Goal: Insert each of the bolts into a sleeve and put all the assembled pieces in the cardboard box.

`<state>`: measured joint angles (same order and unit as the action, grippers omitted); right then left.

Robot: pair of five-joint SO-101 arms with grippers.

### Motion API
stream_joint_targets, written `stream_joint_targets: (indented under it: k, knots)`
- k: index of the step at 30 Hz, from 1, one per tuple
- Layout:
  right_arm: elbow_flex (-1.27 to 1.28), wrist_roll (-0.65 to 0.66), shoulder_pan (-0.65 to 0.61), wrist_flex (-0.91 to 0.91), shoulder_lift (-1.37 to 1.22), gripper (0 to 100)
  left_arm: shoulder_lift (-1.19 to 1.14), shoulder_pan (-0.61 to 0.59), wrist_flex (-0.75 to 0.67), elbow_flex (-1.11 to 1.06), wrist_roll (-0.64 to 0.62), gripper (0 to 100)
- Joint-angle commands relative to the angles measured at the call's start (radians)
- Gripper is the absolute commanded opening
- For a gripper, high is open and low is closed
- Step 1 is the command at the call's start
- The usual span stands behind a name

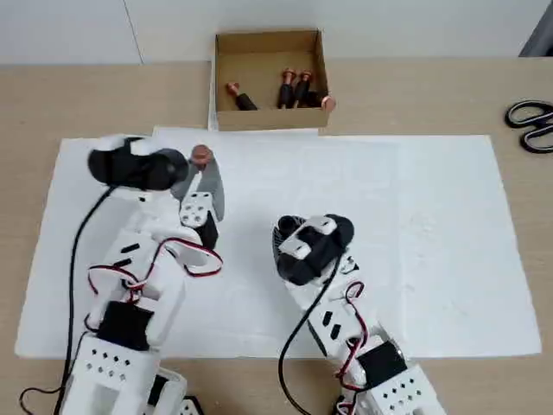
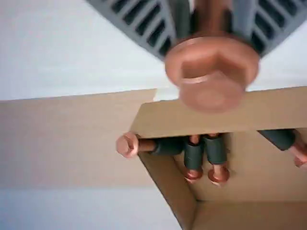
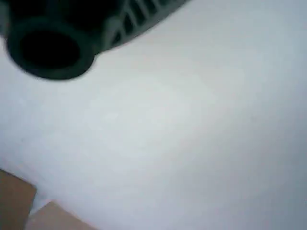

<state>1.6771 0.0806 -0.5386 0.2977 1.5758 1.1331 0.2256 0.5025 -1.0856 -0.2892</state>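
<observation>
1. The left tool (image 1: 204, 173) pinched a copper bolt (image 2: 211, 72) between its grey fingers, with the bolt's head toward the cardboard box (image 1: 268, 118) and just short of its near wall
2. Four assembled pieces (image 1: 294, 88) lay inside the box, their copper heads showing
3. The right tool (image 1: 292, 244) hung over the white sheet (image 1: 415, 242), well apart from the box, clamped on a black sleeve (image 3: 48, 48) whose open end faced its own camera
4. Scissors (image 1: 531, 123) lay on the worktop (image 1: 86, 95) near its right edge
</observation>
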Motion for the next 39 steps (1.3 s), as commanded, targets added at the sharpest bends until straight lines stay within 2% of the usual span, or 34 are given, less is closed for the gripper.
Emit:
stream_joint_targets:
  k: [1, 7, 11, 16, 26, 28, 33, 36, 39]
  knots:
    - [-0.002, -0.095, -0.013, 0.061, 0.056, 0.4, 0.012, 0.035, -0.069, -0.024, -0.002, 1]
    - [-0.003, -0.135, -0.018, 0.081, 0.059, 0.4, 0.012, 0.084, -0.075, -0.028, -0.005, 1]
    - [-0.018, -0.133, -0.064, 0.131, 0.058, 0.4, 0.014, 0.117, -0.071, -0.027, -0.003, 1]
    - [-0.048, -0.137, -0.064, 0.206, 0.058, 0.4, 0.014, 0.123, -0.038, 0.036, -0.005, 1]
    - [-0.138, -0.13, -0.054, 0.213, 0.039, 0.4, -0.006, 0.123, -0.014, 0.096, -0.006, 1]
    - [-0.172, -0.13, -0.033, 0.213, -0.012, 0.4, -0.061, 0.123, 0.011, 0.15, -0.006, 1]
    - [-0.279, -0.13, -0.012, 0.203, -0.206, 0.4, -0.232, 0.123, 0.201, 0.378, -0.077, 1]
    - [-0.334, -0.13, -0.01, 0.171, -0.329, 0.4, -0.293, 0.123, 0.213, 0.441, -0.081, 1]
    - [-0.345, -0.13, -0.012, 0.085, -0.432, 0.4, -0.296, 0.15, 0.161, 0.423, -0.08, 1]
